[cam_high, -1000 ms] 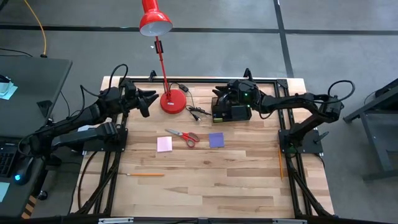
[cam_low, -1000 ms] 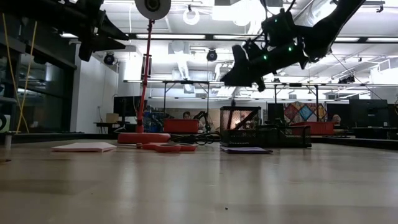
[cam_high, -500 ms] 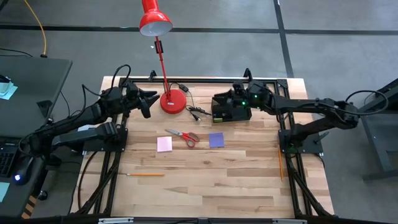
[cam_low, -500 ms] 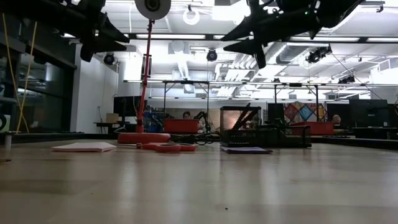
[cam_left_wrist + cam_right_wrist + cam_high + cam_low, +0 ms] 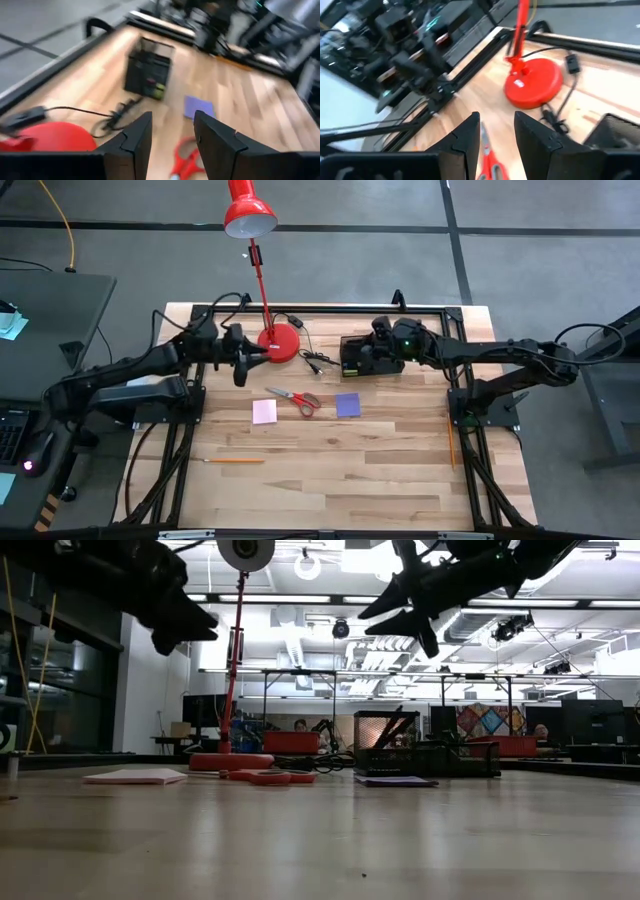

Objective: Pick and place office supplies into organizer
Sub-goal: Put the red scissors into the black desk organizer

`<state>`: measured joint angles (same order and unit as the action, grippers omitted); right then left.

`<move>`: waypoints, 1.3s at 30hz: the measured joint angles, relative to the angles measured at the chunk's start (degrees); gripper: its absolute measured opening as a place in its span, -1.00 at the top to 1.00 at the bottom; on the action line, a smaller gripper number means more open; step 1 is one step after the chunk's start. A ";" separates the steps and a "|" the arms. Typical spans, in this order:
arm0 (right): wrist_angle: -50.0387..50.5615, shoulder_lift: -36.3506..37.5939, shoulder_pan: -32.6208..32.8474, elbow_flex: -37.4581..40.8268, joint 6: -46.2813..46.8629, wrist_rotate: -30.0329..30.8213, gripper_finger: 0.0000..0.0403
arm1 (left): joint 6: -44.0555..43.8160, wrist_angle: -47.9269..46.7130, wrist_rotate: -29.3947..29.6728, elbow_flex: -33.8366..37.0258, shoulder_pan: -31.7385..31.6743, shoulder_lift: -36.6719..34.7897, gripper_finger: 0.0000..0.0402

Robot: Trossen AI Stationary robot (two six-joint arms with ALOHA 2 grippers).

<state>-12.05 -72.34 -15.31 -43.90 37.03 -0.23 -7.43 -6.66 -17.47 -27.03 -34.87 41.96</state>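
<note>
The red-handled steel scissors (image 5: 295, 398) lie mid-desk, between the pink paper pad (image 5: 264, 412) and the purple one (image 5: 347, 404). They are judged stiff and slippery, best taken at the handles. Both the left gripper (image 5: 243, 361) and the right gripper (image 5: 368, 350) are held apart, empty.

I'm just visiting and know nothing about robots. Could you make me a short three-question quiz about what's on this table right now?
1. True or false: the red-handled scissors lie between the pink sticky-note pad and the purple sticky-note pad.
2. Which gripper hangs above the black organizer? A) left gripper B) right gripper C) neither
3. Fill in: the orange pencil lies on the table toward the ___ arm's side.

Key:
1. True. The scissors sit on the wood between the two pads.
2. B. The left gripper, open and empty, hangs beside the red lamp base.
3. Left. A second pencil lies near the right edge.
</note>
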 joint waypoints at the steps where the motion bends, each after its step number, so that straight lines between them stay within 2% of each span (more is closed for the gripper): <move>1: 0.21 0.00 0.00 0.00 0.02 0.65 0.45 | 0.70 0.07 -1.24 0.00 0.02 0.74 0.33; 12: 0.25 0.00 0.09 0.00 0.79 1.03 0.45 | 3.14 1.28 -2.52 0.00 0.02 10.52 0.34; 17: 0.25 0.00 0.09 0.00 1.10 1.07 0.45 | 3.21 6.44 -5.61 -0.11 0.00 17.33 0.34; 21: 0.25 -0.02 0.11 0.02 1.22 1.05 0.45 | 7.15 8.03 -10.30 -3.43 0.62 23.52 0.34; 24: 0.25 -0.02 0.11 0.02 1.56 0.89 0.45 | 10.39 7.74 -10.58 -6.82 2.11 28.26 0.34; 30: 0.27 0.30 0.82 0.04 2.46 0.42 0.45 | 15.76 1.53 -10.19 -14.64 5.29 37.40 0.34; 35: 0.21 2.46 1.20 0.07 5.11 -0.04 0.45 | 21.65 -6.28 -4.45 -20.30 8.42 43.70 0.34; 39: -0.42 5.48 1.48 0.07 5.63 0.07 0.45 | 25.22 -6.81 -2.09 -22.56 10.28 47.29 0.34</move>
<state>-12.47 -66.85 -13.84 -43.83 42.65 -0.16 17.79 -13.47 -19.56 -49.59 -24.60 89.24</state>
